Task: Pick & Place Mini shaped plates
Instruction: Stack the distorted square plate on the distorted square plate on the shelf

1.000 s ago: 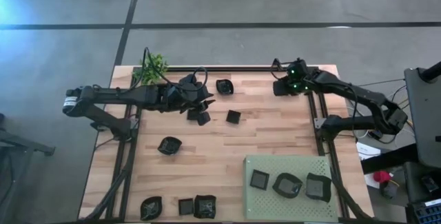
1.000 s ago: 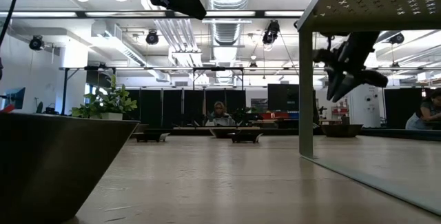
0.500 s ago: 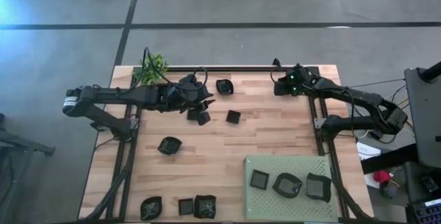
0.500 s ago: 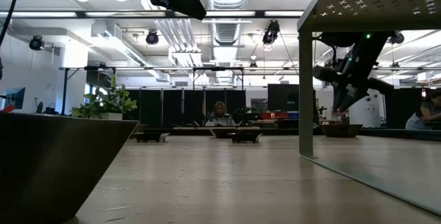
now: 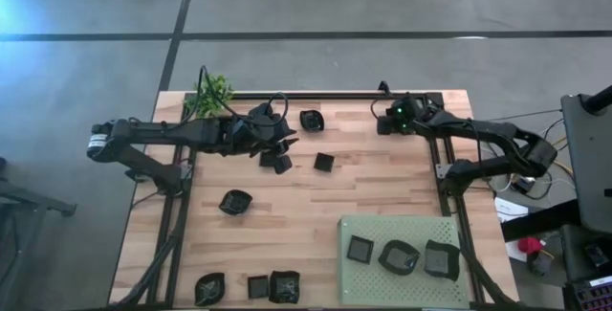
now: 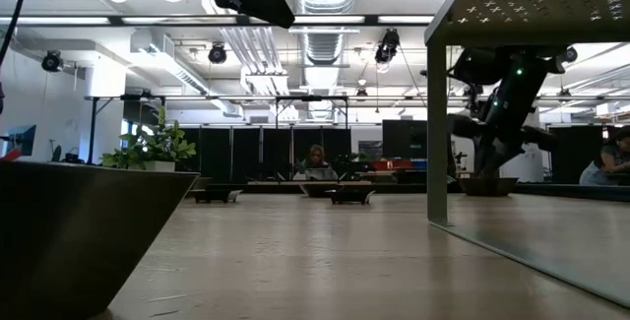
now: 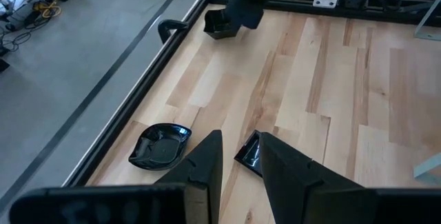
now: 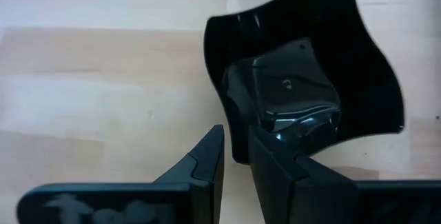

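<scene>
The right gripper (image 5: 385,125) sits low over the wooden worktop (image 5: 382,182) near its far right corner, fingers nearly together at the rim of a glossy black wavy-rimmed mini plate (image 8: 306,103), not clamped on it. The left gripper (image 5: 279,148) waits near the far left, fingers narrowly apart. Three dark mini plates (image 5: 399,256) lie on the pale green perforated mat (image 5: 402,230) at the near right corner.

Eleven mini shaped plates (image 5: 324,162) are showing from above: three are sitting on the one green mat (image 5: 382,230) and eight are lying on the one wooden table (image 5: 382,191). One leafy plant (image 5: 212,93) is standing there, and two arms are reaching in, the left arm (image 5: 163,134) and the right arm (image 5: 488,135).
</scene>
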